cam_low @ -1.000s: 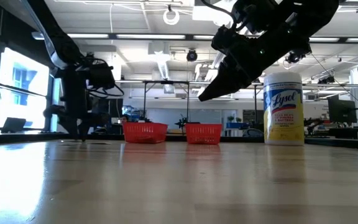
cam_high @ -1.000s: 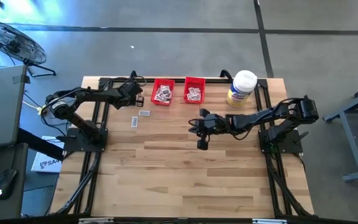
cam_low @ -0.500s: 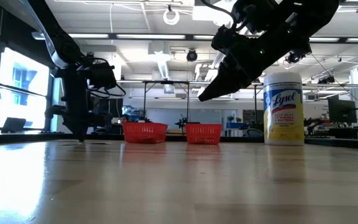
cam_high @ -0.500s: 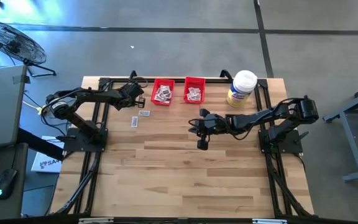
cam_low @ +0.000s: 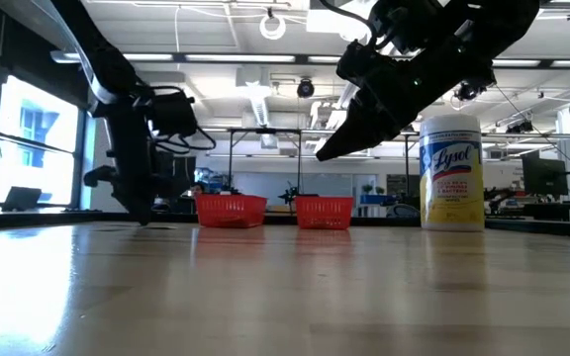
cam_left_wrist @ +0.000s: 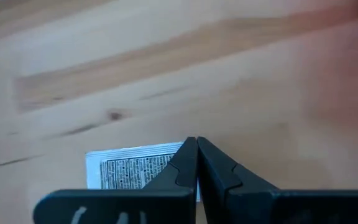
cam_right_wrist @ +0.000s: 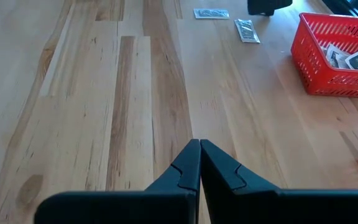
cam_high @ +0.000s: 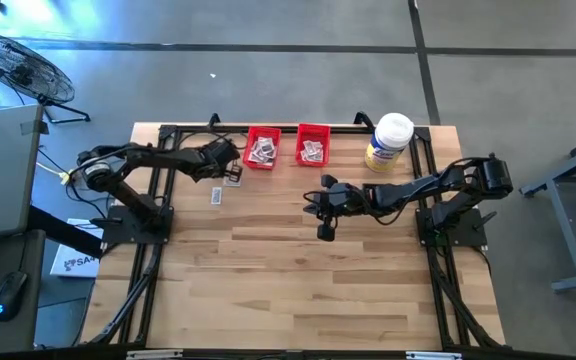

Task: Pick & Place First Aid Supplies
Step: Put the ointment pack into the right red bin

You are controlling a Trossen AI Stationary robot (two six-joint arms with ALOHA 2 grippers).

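Note:
Two small white packets lie flat on the wood left of the bins: one (cam_high: 233, 182) (cam_left_wrist: 129, 171) close to the left red bin (cam_high: 261, 148), the other (cam_high: 216, 196) a little nearer. More packets lie inside both red bins (cam_high: 313, 146). My left gripper (cam_high: 231, 170) (cam_left_wrist: 196, 142) is shut, slanting down, with its tips low over the first packet's edge. My right gripper (cam_high: 325, 232) (cam_right_wrist: 199, 144) hangs shut and empty above the table's middle. My left gripper's shut fingertips (cam_left_wrist: 188, 155) stand over one short end of the packet (cam_left_wrist: 166, 163), slanting down from the table's left side. The packet lies flat on the table. I cannot tell whether the fingertips touch it.
A white-lidded, yellow-labelled jar (cam_high: 388, 142) (cam_low: 451, 173) stands at the far right. The two red bins sit side by side at the far edge. Black frame rails (cam_high: 158, 230) run along the table's left and right sides. Bare wood fills the near half.
My left gripper has swung toward the table's right and a little nearer, from beside the far-left frame corner to a spot over the packet next to the left bin. Both packets have stayed where they lay. The right arm has kept still.

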